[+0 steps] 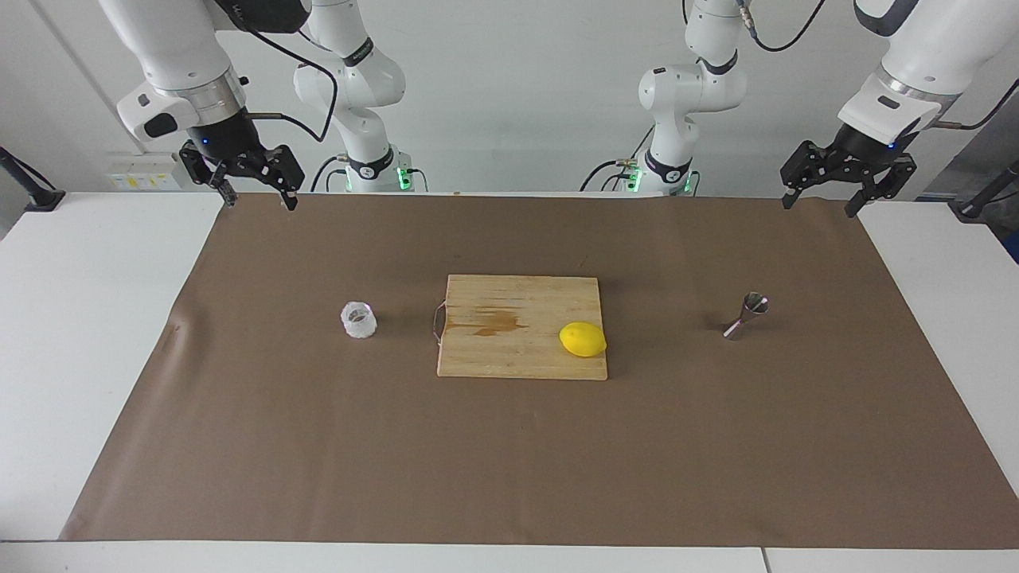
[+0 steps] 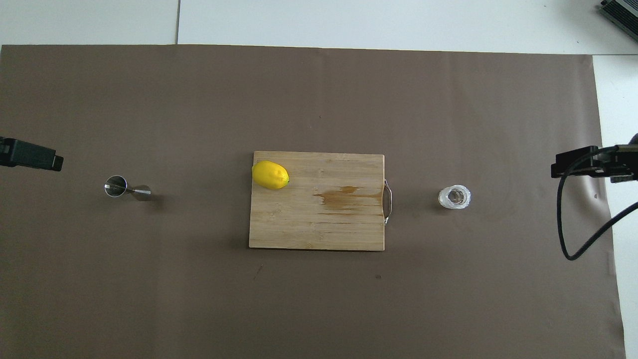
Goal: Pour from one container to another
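The clear faceted cup (image 1: 358, 320) stands upright on the brown mat toward the right arm's end of the table, beside the cutting board; it also shows in the overhead view (image 2: 454, 197). The steel hourglass jigger (image 1: 746, 315) stands upright on the mat toward the left arm's end (image 2: 124, 188). My right gripper (image 1: 259, 199) is open and empty, raised over the mat's right end. My left gripper (image 1: 819, 204) is open and empty, raised over the mat's left end. Both are well apart from the cup and the jigger.
A wooden cutting board (image 1: 509, 350) with a metal handle lies in the middle of the mat (image 1: 509, 461), between cup and jigger. A yellow lemon (image 1: 583, 340) lies on the board's end toward the jigger. White table shows around the mat.
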You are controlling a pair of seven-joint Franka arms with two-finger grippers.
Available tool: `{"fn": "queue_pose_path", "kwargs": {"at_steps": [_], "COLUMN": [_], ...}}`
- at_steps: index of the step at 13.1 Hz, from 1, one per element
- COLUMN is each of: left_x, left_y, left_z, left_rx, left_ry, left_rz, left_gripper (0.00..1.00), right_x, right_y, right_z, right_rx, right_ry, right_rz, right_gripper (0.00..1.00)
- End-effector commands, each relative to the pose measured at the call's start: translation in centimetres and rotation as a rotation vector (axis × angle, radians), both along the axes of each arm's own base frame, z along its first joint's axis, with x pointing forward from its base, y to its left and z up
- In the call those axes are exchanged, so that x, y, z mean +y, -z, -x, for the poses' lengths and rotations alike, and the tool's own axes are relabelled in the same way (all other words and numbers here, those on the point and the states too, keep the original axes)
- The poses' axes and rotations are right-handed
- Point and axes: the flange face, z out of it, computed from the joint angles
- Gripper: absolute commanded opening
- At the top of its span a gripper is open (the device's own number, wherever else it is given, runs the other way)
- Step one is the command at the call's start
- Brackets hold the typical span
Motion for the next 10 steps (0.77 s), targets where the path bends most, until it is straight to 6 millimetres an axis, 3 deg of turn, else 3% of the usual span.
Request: {"fn": "queue_pose_path", "kwargs": {"at_steps": [1, 10], "left_x": [0.29, 0.27], "left_y": [-0.57, -0.17], "left_z": [-0.06, -0.28], "left_rx": [0.002, 0.005], "left_ry": [0.008, -0.006], "left_rz": [0.012, 0.014], "left_gripper": [1.0, 1.0], "right_x": [-0.27, -0.27], "right_y": [0.03, 0.03], "right_z": [0.42, 0.42], "right_rx": [0.009, 0.009], "right_ry": [-0.003, -0.003], "right_rz": [0.005, 0.005], "right_gripper": [1.0, 1.0]}}
